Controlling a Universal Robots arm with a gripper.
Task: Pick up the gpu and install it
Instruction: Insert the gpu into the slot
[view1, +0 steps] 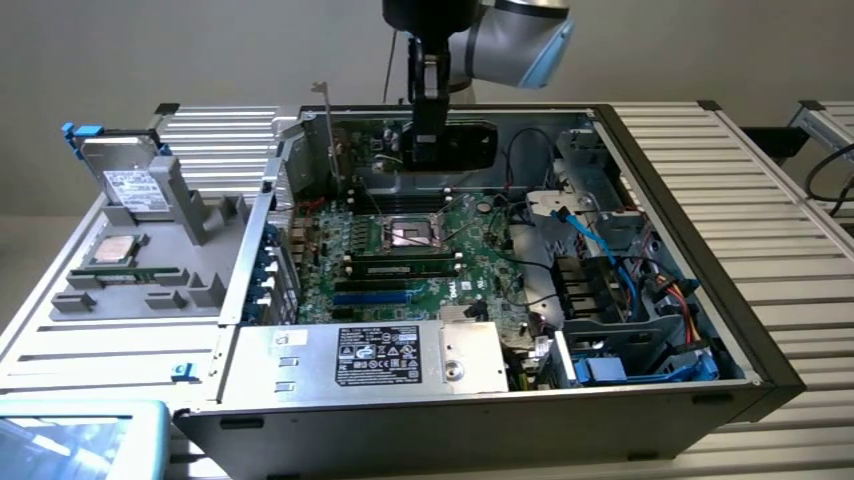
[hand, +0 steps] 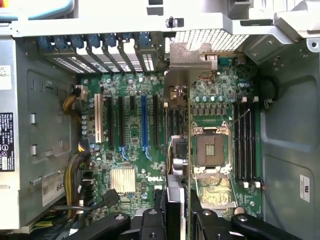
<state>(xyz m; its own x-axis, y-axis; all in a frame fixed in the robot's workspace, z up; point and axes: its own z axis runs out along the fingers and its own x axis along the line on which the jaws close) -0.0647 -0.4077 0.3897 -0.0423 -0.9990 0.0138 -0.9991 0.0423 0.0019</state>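
Gripper (hand: 176, 221) is closed narrow on the gpu (hand: 175, 155), pinching the card across its thin faces around the middle of its length. From the wrist view the card runs edge-on over the motherboard (hand: 132, 150), between the long expansion slots (hand: 144, 125) and the bare processor socket (hand: 210, 150), with its silver bracket up by the case's rear openings. In the exterior view the arm reaches down over the open computer case (view1: 694, 150). The card's lower edge doesn't touch a slot yet. It looks light and stiff but fragile to me, so the flat cooler body and board faces are the sensible grip, clear of the contact edge.
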